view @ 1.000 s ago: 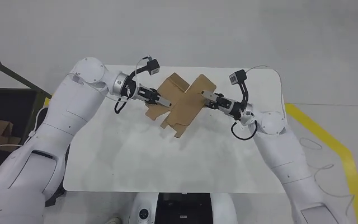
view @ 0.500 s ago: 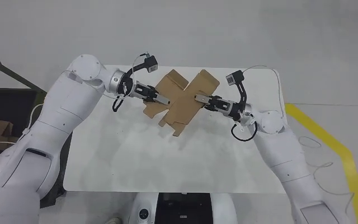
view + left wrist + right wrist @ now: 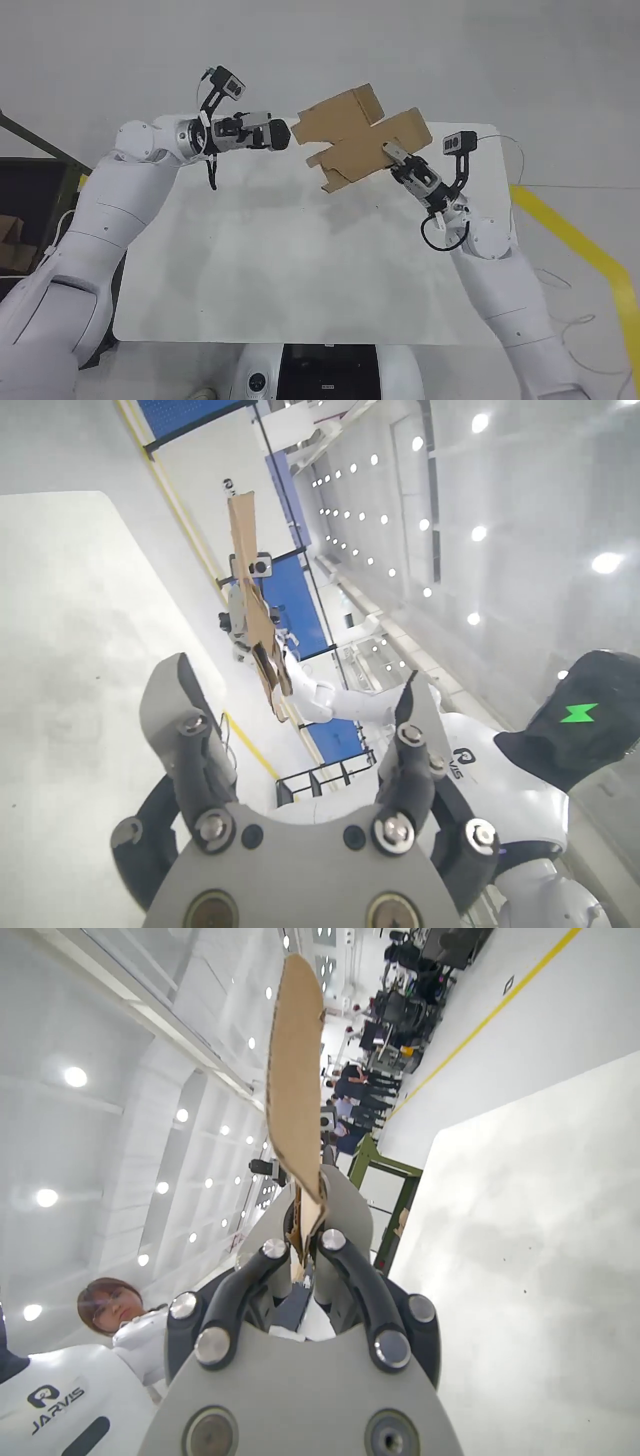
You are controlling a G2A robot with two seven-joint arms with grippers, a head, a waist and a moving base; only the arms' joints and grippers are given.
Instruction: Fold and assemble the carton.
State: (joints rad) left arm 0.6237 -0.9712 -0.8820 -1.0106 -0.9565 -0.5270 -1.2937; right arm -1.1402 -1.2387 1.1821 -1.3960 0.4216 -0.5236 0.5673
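Note:
The flat brown carton (image 3: 360, 130) hangs in the air over the table's far edge, unfolded, with its flaps spread. My right gripper (image 3: 388, 150) is shut on the carton's right-hand edge and holds it up. In the right wrist view the carton (image 3: 295, 1093) stands edge-on out of the closed right gripper (image 3: 305, 1233). My left gripper (image 3: 287, 133) stands open just left of the carton, apart from it. In the left wrist view the left gripper (image 3: 295, 670) has nothing between its fingers, and the carton (image 3: 250, 600) hangs farther off, edge-on.
The white table (image 3: 300, 270) lies below both arms with nothing on it. A dark green rack (image 3: 20, 190) stands off the table's left side. A yellow floor line (image 3: 570, 230) runs past the right side.
The right gripper has closed on the carton in the air and taken it over, and the carton has moved toward the far edge. The left gripper has come off the carton, drawn back to the left and opened.

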